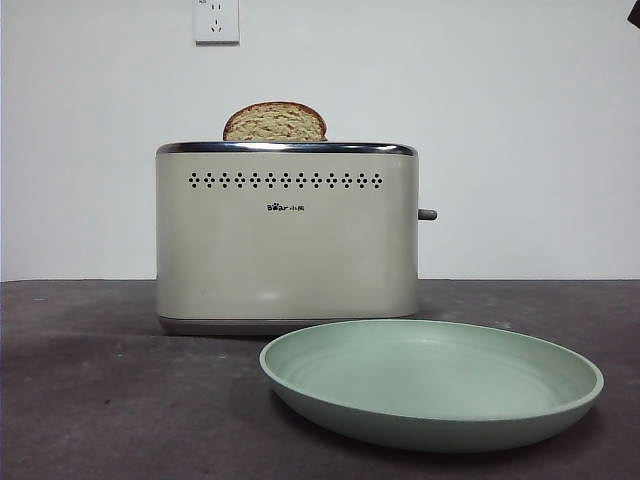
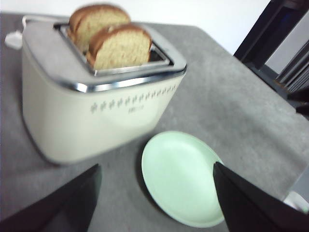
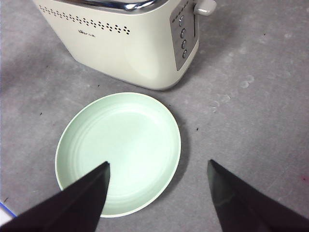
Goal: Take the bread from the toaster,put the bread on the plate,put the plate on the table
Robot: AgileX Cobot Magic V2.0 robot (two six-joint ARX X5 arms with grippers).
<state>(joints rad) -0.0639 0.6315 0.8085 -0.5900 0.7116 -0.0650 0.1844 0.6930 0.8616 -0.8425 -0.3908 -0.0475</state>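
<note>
The bread (image 2: pixel 120 48) — light, soft, crumbly — wants a gentle pinch across its crusted top edge; both grippers' fingers hang wide open, empty.

Both grippers raised, jaws spread wide, nothing held.

Left gripper (image 2: pixel 157 193) hanging high with both black jaws far apart. Right gripper (image 3: pixel 158 186) likewise aloft, jaws parted wide. In the front view, only a dark arm tip (image 1: pixel 634 12) peeking in at the top corner.
</note>
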